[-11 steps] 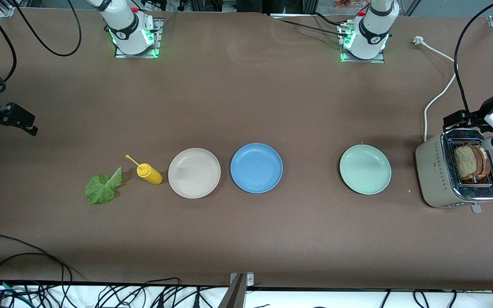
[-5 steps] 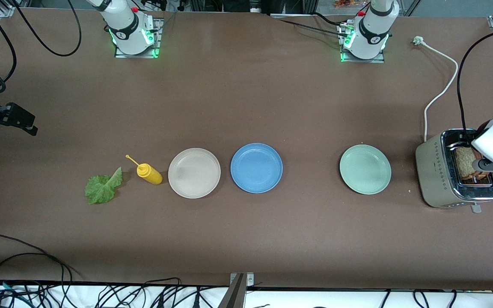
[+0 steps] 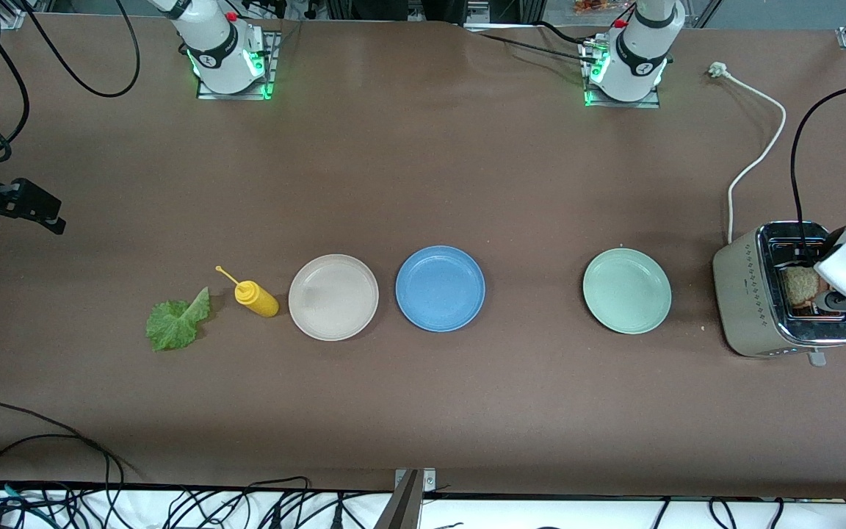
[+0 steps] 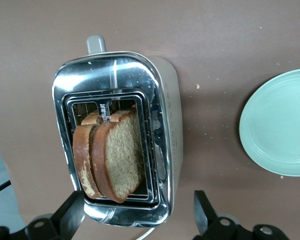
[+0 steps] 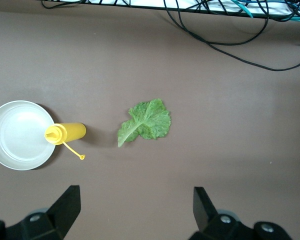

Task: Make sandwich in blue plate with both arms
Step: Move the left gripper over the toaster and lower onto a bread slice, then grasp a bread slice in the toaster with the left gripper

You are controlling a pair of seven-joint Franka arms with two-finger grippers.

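Front view first: nothing readable anywhere, though a row of small marks runs along the side of the toaster (image 3: 753,294), too small to tell what they are. The left arm reaches from its base out to its own end of the table, and the left gripper (image 4: 135,220) hangs over the toaster, fingers spread wide and gripping nothing. Left wrist view gives the detail: two bread slices (image 4: 112,155), tan, speckled, dark-crusted, stand on edge in the slot, pressed face to face. The toaster's top is mirror-bright chrome, its body matte beige with rounded corners, a lever sticking out at one end.

The right arm waits at its end of the table, the right gripper (image 5: 135,215) up in the air, fingers wide apart and empty, over bare brown tabletop near the lettuce leaf (image 3: 177,321). That leaf is ruffled, with a pale midrib, lying flat. Beside it a yellow squeeze bottle (image 3: 255,297) stands upright, just short of the beige plate (image 3: 333,297).

The blue plate (image 3: 440,288) sits mid-table, round, smooth, shallow-rimmed, between the beige plate and the pale green plate (image 3: 626,290).
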